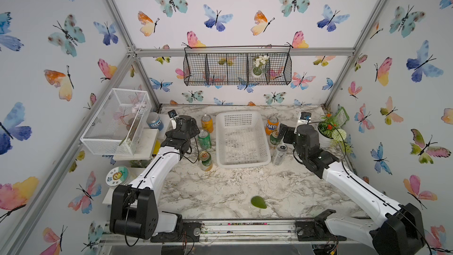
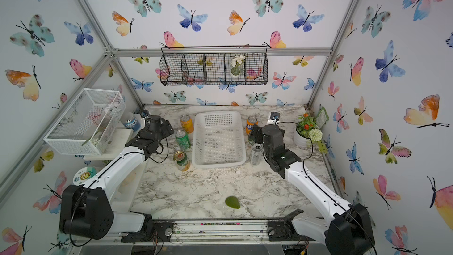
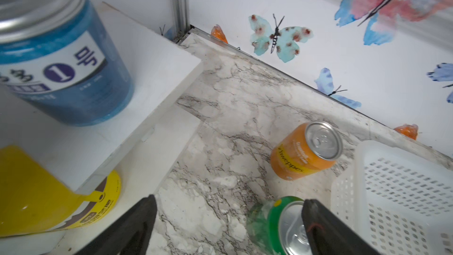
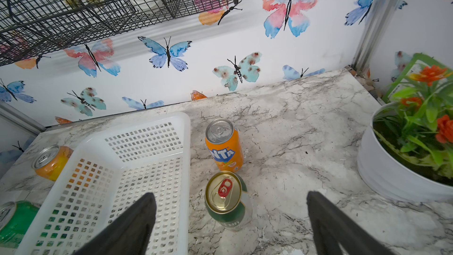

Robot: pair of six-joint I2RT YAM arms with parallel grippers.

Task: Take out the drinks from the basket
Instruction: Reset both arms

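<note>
The white basket (image 1: 242, 165) stands empty at the back middle of the marble table. To its left stand an orange can (image 1: 207, 123), a bright green can (image 1: 204, 139) and a dark green-and-cream can (image 1: 205, 160). To its right stand the Fanta can (image 1: 272, 125), a gold-topped dark green can (image 4: 228, 202) and a slim silver can (image 1: 280, 153). My left gripper (image 3: 230, 199) is open and holds nothing, with one finger over the bright green can (image 3: 272, 224). My right gripper (image 4: 230, 195) hangs open above the gold-topped can, apart from it.
A blue jar (image 3: 66, 69) sits on a white shelf with a yellow bottle (image 3: 36, 192) beneath. A white wire-mesh box (image 1: 115, 123) is at the left and a black wire basket (image 1: 237, 68) on the back wall. A potted plant (image 4: 416, 143) stands at the right, a green avocado (image 1: 258, 202) near the front.
</note>
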